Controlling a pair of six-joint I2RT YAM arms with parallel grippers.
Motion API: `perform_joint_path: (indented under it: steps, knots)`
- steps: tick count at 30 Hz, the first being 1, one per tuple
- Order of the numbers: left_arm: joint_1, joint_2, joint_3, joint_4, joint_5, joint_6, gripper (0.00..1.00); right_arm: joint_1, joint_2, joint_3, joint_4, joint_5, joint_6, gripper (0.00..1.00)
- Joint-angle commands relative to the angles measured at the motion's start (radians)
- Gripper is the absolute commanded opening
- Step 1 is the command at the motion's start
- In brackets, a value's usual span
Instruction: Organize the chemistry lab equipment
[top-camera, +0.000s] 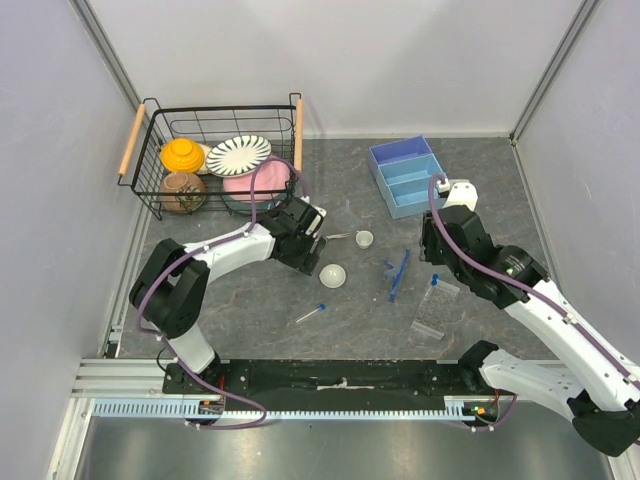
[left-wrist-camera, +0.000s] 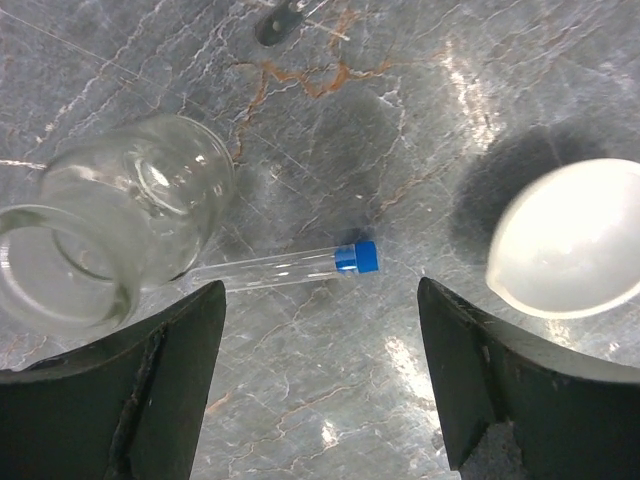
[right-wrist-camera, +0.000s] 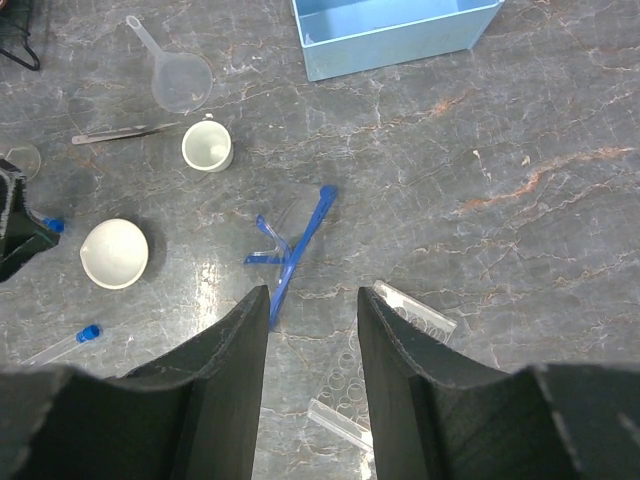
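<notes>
L hand (left-wrist-camera: 320, 300): my fingers are spread wide and grip nothing; low over the grey marbled bench (left-wrist-camera: 400, 120).
Capped tube (left-wrist-camera: 285, 267): slim, clear, blue cap; flat on the bench just ahead of my L fingertips, cap end toward the dish, bare end just beside the jar.
Glass jar (left-wrist-camera: 110, 235): clear, standing upright, near one L finger.
White dish (left-wrist-camera: 570, 240): round, smooth, glossy; near my other L finger, apart from the tube.
Second tube (top-camera: 310, 313): same look; flat on the bench nearer the arm bases, apart from the rest.
R hand (right-wrist-camera: 312, 295): fingers apart w/ a narrow gap, nothing btwn them; above the rack's edge.
Tube rack (top-camera: 437, 310): clear plastic w/ rows of round holes, on the bench.
Third tube (top-camera: 434, 280): only its blue cap is clear to me, at the rack's far end; can't tell if it sits in a hole.
Blue stick tools (right-wrist-camera: 295, 245): thin blue plastic, crossed in a loose pile btwn dish and rack.
Tiny white cup (right-wrist-camera: 207, 146): open side up, beyond the dish.
Metal tweezers (right-wrist-camera: 125, 132): thin, flat, one end just beside the cup.
Funnel (right-wrist-camera: 175, 75): clear plastic, beyond the cup.
Blue tray (top-camera: 405, 175): three compartments, far side of the bench.
Wire basket (top-camera: 215, 160): black, wooden handles, far-left corner; holds striped, pink and orange crockery.
</notes>
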Motion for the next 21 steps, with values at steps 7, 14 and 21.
perform_joint_path:
  steps: [7,14,21]
  knots:
    - [0.021,0.072,0.017,0.046,0.016,0.031,0.86,0.003,-0.037,-0.022,0.027,0.002,-0.004,0.47]
    - [0.023,0.098,0.04,0.045,0.01,0.036,0.87,0.003,-0.042,-0.028,0.027,0.008,-0.007,0.47]
    - [0.023,0.092,0.021,0.035,0.016,0.016,0.86,0.004,-0.044,-0.034,0.027,0.008,-0.007,0.47]
